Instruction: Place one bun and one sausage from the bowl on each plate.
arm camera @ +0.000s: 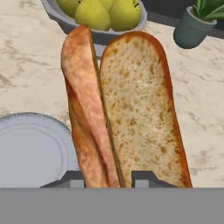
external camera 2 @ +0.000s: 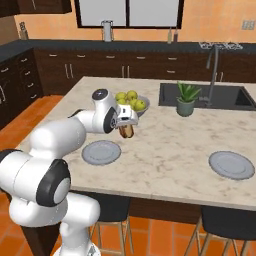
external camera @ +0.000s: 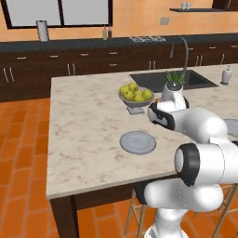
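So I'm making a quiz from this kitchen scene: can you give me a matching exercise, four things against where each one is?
Things:
1. bun
2. near plate
3. potted plant
4. bowl of green fruit

Places:
A. beside the sink
B. bare on the counter, just below the end effector
C. held in the shut end effector, above the counter
D. mid-counter, beyond the near plate

Pairs: 1-C, 2-B, 3-A, 4-D
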Robot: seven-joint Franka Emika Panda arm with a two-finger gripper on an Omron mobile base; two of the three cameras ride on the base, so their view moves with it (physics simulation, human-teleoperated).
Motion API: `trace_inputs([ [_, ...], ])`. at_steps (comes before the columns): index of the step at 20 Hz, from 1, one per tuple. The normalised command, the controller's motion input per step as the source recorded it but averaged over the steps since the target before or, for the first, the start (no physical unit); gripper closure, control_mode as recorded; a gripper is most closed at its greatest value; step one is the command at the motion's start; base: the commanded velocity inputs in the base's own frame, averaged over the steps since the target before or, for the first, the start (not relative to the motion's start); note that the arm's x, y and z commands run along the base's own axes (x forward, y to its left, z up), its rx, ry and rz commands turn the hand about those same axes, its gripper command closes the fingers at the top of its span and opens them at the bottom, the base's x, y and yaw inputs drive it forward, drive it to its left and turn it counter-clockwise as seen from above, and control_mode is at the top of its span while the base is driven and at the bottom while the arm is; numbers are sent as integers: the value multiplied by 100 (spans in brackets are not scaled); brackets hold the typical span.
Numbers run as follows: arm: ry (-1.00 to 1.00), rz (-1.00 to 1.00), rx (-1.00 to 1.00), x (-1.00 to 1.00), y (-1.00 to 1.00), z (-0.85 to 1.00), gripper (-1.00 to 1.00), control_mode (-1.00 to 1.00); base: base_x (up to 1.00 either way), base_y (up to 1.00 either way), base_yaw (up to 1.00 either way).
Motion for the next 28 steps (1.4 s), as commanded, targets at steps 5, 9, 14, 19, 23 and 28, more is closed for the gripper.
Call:
trace_inputs([
  [5,1,4,0,15,0,0,100,-100,63,14,16],
  [9,41,21,-9,65,28,-53,100,-100,0,0,0],
  [14,31,33,-7,17,52,-87,100,-100,0,0,0],
  [19,20,30,0,2,80,-68,100,-100,0,0,0],
  [23,10,13,0,-14,28,-9,100,-100,0,0,0],
  [28,12,3,-2,-45,1,-12,100,-100,0,0,0],
])
